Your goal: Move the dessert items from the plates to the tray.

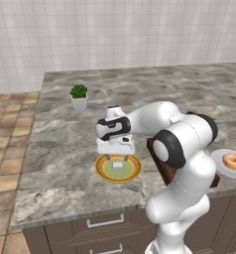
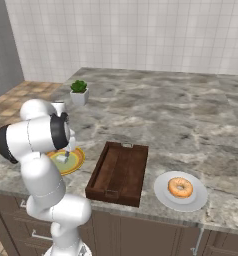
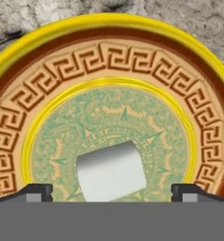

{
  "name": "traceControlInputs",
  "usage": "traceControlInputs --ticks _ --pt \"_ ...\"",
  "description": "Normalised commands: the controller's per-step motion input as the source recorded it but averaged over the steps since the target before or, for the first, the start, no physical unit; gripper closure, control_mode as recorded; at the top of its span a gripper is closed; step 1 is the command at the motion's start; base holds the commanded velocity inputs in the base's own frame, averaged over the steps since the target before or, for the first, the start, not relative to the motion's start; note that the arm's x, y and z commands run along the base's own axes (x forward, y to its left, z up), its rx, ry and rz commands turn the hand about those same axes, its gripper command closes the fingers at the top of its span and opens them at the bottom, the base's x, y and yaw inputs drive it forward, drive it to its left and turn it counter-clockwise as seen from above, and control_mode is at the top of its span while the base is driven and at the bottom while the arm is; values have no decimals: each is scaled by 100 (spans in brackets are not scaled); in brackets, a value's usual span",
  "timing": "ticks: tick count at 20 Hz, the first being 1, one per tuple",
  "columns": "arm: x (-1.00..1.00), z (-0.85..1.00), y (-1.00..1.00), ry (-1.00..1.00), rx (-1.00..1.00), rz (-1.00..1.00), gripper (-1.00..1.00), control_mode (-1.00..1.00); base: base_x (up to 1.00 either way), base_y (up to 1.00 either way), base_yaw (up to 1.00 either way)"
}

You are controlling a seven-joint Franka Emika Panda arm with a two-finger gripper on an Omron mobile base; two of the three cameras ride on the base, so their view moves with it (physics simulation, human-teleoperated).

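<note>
Nothing has been moved yet: the pale cube [image 3: 111, 172] is seen lying on the green centre of the yellow-rimmed plate [image 1: 118, 167], the glazed ring donut [image 2: 180, 187] sits on the white plate [image 2: 181, 190], and the brown wooden tray [image 2: 118, 172] between them on the desk [image 2: 171, 115] carries no dessert. The hand [image 3: 112, 193] is held spread wide just above the cube, one fingertip on each side of it. No contact can be made out, so the first pick is judged only about to begin.

cube [image 1: 118, 165] on left plate [image 1: 104, 173], tray [image 2: 118, 172] between, donut [image 2: 180, 187] on right plate [image 2: 198, 200]
</note>
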Motion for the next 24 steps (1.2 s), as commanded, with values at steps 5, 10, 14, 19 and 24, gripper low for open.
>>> traceControlInputs --ticks 5,10,14,19,24 --pt "0 -9 0 0 0 -1 -100 -100 0 0 0" --pt "0 -10 0 0 0 -1 -100 -100 0 0 0" --pt "-1 -11 0 0 0 0 -100 -100 0 0 0" --pt "0 -13 0 0 0 -1 -100 -100 0 0 0" --pt "0 -18 0 0 0 -1 -100 -100 0 0 0"
